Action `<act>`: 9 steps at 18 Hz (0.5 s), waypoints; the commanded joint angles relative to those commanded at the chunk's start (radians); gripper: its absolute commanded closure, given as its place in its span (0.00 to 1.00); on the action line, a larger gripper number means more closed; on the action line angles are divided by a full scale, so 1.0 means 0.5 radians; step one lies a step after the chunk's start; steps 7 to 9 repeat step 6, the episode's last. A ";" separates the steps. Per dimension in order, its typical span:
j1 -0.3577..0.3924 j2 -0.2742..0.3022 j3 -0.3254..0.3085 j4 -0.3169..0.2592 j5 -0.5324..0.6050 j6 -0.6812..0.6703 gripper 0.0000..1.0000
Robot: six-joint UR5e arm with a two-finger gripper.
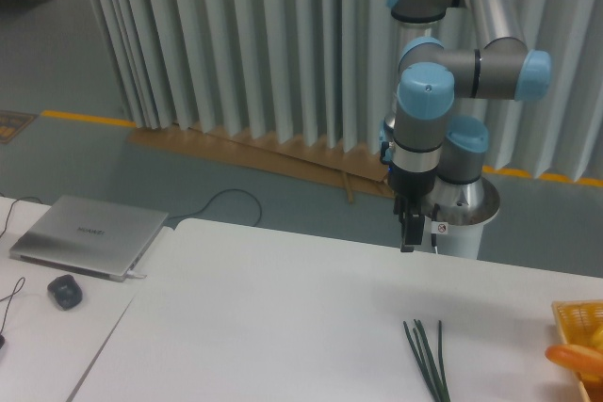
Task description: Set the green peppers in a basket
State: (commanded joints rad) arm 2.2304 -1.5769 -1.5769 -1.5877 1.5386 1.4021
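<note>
The green pepper is not in view. Only a corner of the yellow-orange lattice basket shows at the right edge of the table, with an orange item in it. My gripper hangs fingers-down above the far edge of the white table, well left of the basket and up-table from the scallions. It holds nothing. Its dark fingers show as one narrow shape, so I cannot tell whether they are open or shut.
A bunch of thin green scallion stalks lies on the white table near the front. On a lower table to the left are a closed silver laptop and a dark mouse. The robot's base stands behind the table.
</note>
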 joint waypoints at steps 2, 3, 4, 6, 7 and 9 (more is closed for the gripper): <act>0.000 -0.003 -0.003 0.000 0.030 0.000 0.00; 0.000 -0.003 -0.009 0.000 0.046 0.000 0.00; 0.000 -0.003 -0.015 0.000 0.049 0.000 0.00; 0.000 -0.003 -0.015 0.003 0.055 -0.003 0.00; 0.000 -0.003 -0.015 0.003 0.055 -0.003 0.00; 0.000 -0.003 -0.015 0.003 0.055 -0.003 0.00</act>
